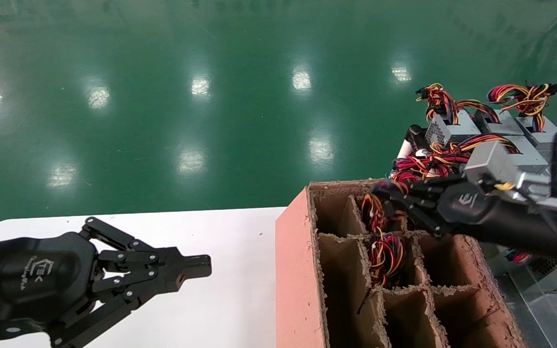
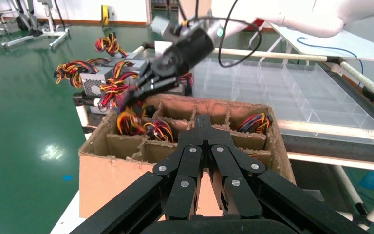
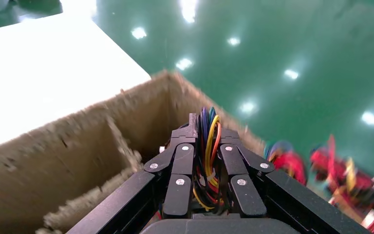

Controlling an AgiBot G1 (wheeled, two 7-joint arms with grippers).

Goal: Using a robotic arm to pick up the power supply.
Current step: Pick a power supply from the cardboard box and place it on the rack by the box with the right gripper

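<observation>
One wire bundle (image 3: pixel 208 146) is pinched by the right hand (image 1: pixel 386 197) above the box (image 1: pixel 292 270), probably because the power supply sits deep; the left hand (image 1: pixel 196 266) is parked narrow over the counter (image 1: pixel 220 309).

Right arm reaches in from the right, forearm angled down and leftward; right gripper (image 1: pixel 380 193) has fingers (image 3: pixel 182 156) clamped together on a bundle of coloured wires (image 3: pixel 208 146). Left arm parked raised at the left, left gripper (image 1: pixel 196 266) pointing rightward, fingers pressed together, holding nothing.
</observation>
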